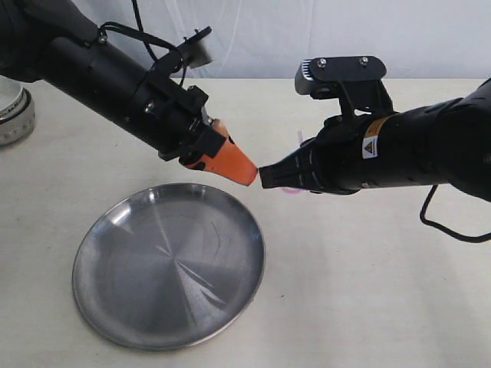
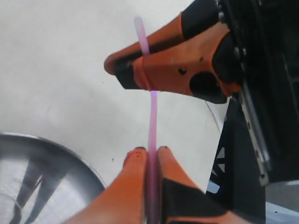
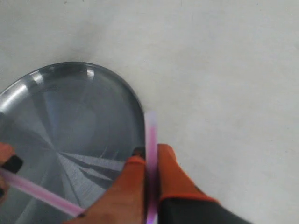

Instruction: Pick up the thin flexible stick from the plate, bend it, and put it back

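The thin pink stick [image 2: 152,116] is held by both grippers above the table, beside the far right rim of the steel plate [image 1: 169,264]. My left gripper [image 2: 150,151] is shut on it, and the rod runs straight from those jaws to my right gripper [image 2: 116,70], past which a whitish end sticks out. In the right wrist view my right gripper [image 3: 148,154] is shut on the stick [image 3: 151,128]; a second stretch of it shows at an angle over the plate [image 3: 70,116]. In the exterior view the left gripper [image 1: 247,175] and right gripper [image 1: 265,178] nearly touch, with a pink bit of stick [image 1: 291,190] under the right one.
A white bowl [image 1: 14,111] stands at the far left edge of the table. The beige tabletop [image 1: 368,276] surrounds the plate, which has nothing lying in it.
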